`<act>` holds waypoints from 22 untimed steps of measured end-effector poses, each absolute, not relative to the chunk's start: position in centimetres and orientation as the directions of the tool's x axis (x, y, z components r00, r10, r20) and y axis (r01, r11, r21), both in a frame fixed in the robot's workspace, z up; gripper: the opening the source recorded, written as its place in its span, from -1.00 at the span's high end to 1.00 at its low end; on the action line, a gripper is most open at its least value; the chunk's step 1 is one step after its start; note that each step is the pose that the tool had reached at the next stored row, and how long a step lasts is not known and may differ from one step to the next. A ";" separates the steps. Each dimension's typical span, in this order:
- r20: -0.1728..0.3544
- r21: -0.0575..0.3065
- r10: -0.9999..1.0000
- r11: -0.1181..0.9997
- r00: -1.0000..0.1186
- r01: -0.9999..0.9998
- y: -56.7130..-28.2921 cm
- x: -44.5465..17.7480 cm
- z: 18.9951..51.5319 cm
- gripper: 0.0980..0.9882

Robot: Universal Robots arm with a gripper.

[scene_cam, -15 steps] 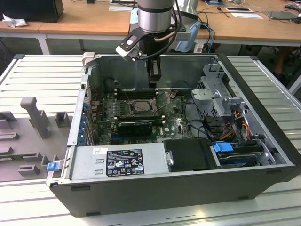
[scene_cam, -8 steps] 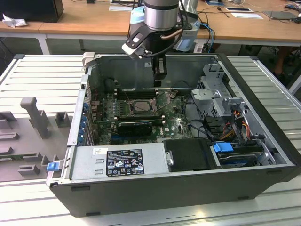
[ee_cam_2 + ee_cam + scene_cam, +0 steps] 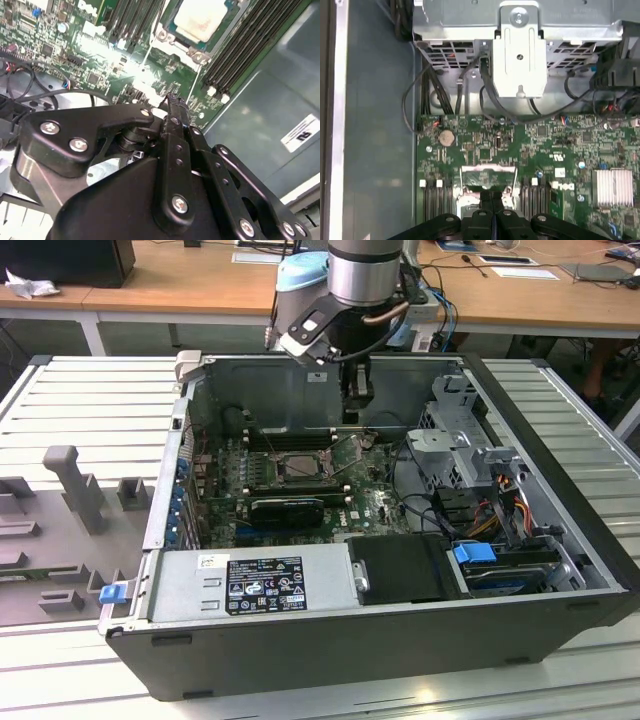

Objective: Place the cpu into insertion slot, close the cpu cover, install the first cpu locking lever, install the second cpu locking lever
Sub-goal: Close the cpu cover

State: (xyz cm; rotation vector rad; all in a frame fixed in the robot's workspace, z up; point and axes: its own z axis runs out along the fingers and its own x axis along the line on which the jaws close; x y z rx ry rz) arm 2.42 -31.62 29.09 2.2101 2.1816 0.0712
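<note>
The cpu [image 3: 202, 20], a small flat square with a pale silver top, lies in the insertion slot [image 3: 300, 466] near the middle of a green motherboard [image 3: 545, 140]. The cpu cover [image 3: 487, 170], a thin metal frame with a large window, borders it; whether it lies fully flat cannot be told. Long black memory slots [image 3: 240, 45] with white end clips run along both sides of the socket. A thin bare wire lever [image 3: 196, 80] slants from the socket's corner toward the gripper [image 3: 173, 102]. The gripper is black, jointed and studded with silver screws, and it hangs just above the board beside the socket. In both wrist views its two narrow fingers are pressed together with a hairline seam between them and nothing pinched. Whether the tips touch the wire lever cannot be told. In the first wrist view the fingers [image 3: 485, 202] cover the near part of the socket. Farther out on the board sit a round silver coin battery [image 3: 447, 138] and a finned metal heat sink [image 3: 612, 187]. Beyond the board's edge, loose black cables [image 3: 425, 100] loop in front of a perforated grey metal cage [image 3: 520, 60]. In the exterior view the arm reaches down into an open dark computer case [image 3: 590, 540]. A silver power supply [image 3: 255, 585] with a dark label spans its near side. A blue clip [image 3: 475, 552] sits toward the exterior view's right. The case rests on a ribbed grey table [image 3: 90, 400], with a moulded grey fixture [image 3: 70, 485] at the exterior view's left.
</note>
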 end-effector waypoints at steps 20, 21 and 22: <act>0.008 0.068 1.000 -0.013 0.012 0.998 -31.6 4.7 27.4 0.98; 0.008 0.068 1.000 -0.013 0.012 0.998 -31.6 4.8 27.4 0.98; 0.008 0.067 1.000 -0.013 0.012 0.998 -31.6 4.9 27.4 0.98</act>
